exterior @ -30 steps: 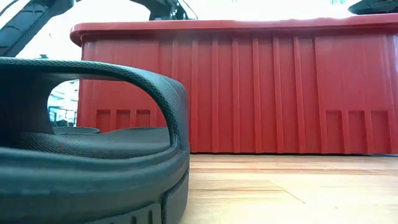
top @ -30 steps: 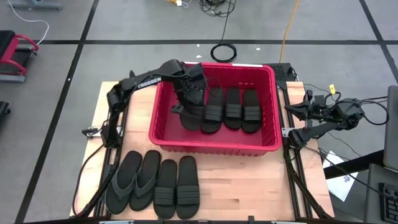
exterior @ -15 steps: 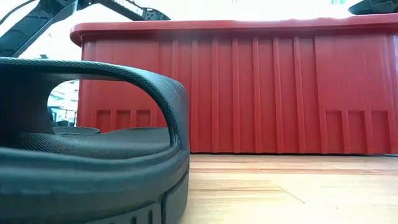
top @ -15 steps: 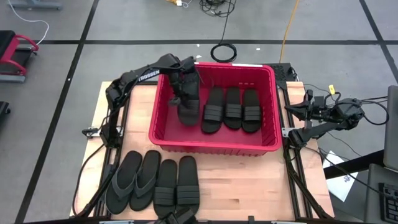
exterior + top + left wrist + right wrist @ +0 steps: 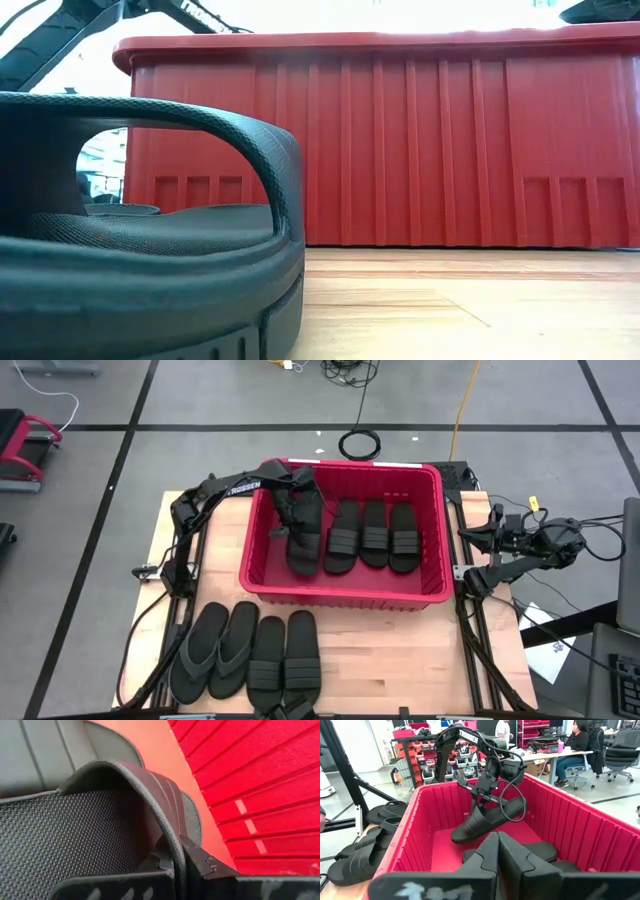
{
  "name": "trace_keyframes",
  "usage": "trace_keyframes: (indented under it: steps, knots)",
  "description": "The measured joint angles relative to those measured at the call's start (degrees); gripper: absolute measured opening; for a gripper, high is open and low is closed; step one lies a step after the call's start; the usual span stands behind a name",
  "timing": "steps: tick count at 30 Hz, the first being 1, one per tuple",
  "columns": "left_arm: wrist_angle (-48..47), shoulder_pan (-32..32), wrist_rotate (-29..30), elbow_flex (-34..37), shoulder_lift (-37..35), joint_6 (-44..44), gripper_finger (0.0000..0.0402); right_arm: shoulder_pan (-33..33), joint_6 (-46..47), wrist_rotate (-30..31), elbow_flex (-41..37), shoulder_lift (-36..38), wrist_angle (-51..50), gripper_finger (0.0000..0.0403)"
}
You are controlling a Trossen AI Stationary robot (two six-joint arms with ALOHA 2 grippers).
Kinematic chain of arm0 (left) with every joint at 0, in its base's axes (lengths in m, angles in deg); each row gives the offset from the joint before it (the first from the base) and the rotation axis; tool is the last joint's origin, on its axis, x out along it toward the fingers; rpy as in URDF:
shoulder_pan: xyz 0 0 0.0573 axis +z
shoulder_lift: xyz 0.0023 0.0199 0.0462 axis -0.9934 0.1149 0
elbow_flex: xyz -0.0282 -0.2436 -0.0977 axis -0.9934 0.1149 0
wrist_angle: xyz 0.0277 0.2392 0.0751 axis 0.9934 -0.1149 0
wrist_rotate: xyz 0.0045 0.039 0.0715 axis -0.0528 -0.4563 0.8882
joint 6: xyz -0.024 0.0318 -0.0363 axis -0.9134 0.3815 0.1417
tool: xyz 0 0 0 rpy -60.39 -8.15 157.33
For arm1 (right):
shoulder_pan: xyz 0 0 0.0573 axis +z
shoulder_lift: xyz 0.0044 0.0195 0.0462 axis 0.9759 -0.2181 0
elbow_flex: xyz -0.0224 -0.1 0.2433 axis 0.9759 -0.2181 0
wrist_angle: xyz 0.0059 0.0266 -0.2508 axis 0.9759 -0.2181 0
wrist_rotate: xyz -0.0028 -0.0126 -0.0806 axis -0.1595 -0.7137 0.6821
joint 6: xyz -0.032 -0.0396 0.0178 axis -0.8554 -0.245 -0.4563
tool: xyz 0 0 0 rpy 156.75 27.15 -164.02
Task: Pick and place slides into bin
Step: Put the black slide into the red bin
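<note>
The red bin [image 5: 262, 575] stands in the middle of the table, with three black slides [image 5: 375, 532] lying side by side on its floor. My left gripper [image 5: 290, 508] reaches down into the bin's left part, shut on a fourth ribbed-band slide [image 5: 303, 542], also seen as the tilted slide [image 5: 487, 817]. Several more slides [image 5: 250, 655] lie flat on the table's near left; one slide [image 5: 150, 250] fills the low view's foreground. My right gripper [image 5: 497, 851] waits shut at the table's right edge, outside the bin. My left gripper pinches the slide's strap band [image 5: 172, 837] at its side edge, one finger under the band and one finger [image 5: 202, 865] outside it. The fingers slant down from the bin's far left. The slide hangs tilted, its lower end [image 5: 456, 836] near the bin floor; whether it touches, I cannot tell.
The bin's ribbed near wall [image 5: 400, 150] rises high above the wooden table top [image 5: 450, 310]. People sit at desks [image 5: 572, 745] in the room beyond the table. A cable coil [image 5: 360, 442] lies on the floor behind the bin.
My left gripper has sunk into the bin and shifted toward its left wall, still shut on the slide. The slide has come down with it and now sits left of the three lying slides, lengthwise like them.
</note>
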Motion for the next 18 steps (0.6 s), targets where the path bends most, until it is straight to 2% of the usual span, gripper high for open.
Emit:
trace_keyframes:
  steps: [8,18]
  knots:
    - [2.2,1.3,0.0,3.4,0.0,2.3,0.0,0.0,0.0,0.0,0.0,0.0,0.3,0.0]
    - [7.7,2.8,-0.1,7.1,2.0,0.3,0.0,0.0,0.4,1.8,0.0,0.0,0.2,0.0]
